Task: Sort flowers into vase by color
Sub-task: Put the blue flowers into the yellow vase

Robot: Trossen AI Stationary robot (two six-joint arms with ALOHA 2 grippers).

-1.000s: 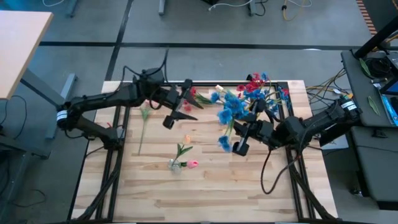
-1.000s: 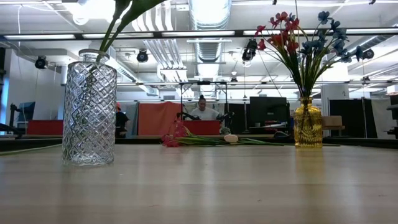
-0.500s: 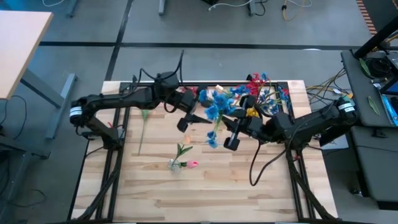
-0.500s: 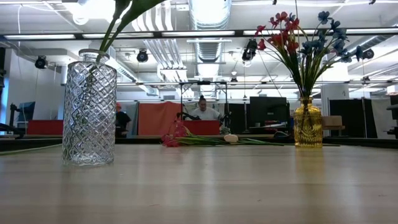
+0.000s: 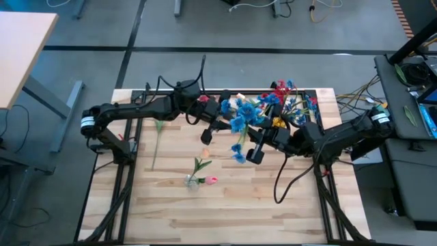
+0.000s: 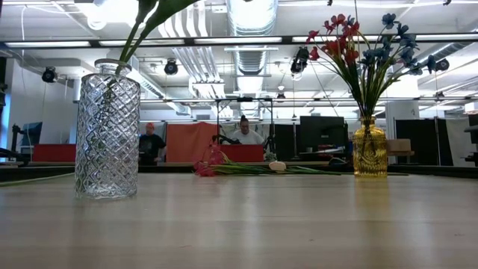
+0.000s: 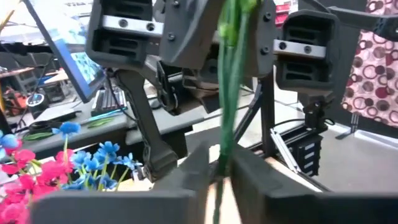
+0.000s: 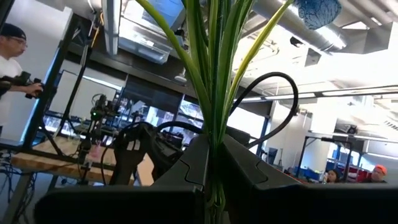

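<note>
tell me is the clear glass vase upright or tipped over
Upright. In the low view the clear glass vase stands on its base on the table, neck up, with green stems rising out of its mouth.

An open-plan lab — exposed ceiling ducts [image 6: 250, 19], red partitions [image 6: 196, 142], monitors [image 6: 321, 133] behind.

clear vase [image 6: 107, 131] stems cropped (low view)

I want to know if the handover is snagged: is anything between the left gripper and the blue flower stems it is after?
Nothing visible. In the left wrist view the left gripper is shut on the green stems, with no object between. The right gripper holds the same blue flowers higher up, above the table.
</note>
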